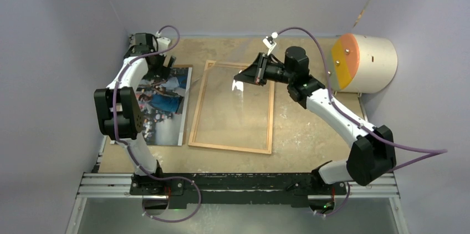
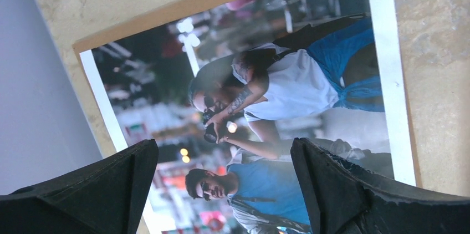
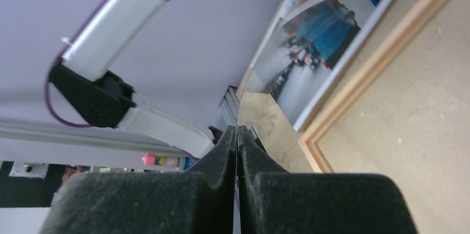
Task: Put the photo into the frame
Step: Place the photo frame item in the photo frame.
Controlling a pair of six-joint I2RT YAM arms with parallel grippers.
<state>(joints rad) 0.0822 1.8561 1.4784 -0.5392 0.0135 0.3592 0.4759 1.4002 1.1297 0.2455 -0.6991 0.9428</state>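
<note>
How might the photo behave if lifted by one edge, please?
The photo looks thin and lies flat on the backing board, so it is probably floppy and hard to get under. Its glossy sheen suggests it may slip.

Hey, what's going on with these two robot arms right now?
The left gripper hangs wide open over the photo, which lies on a brown board left of the frame. The right gripper is shut above the frame's far end; whether it holds anything, I can't tell. The photo isn't in yet.
</note>
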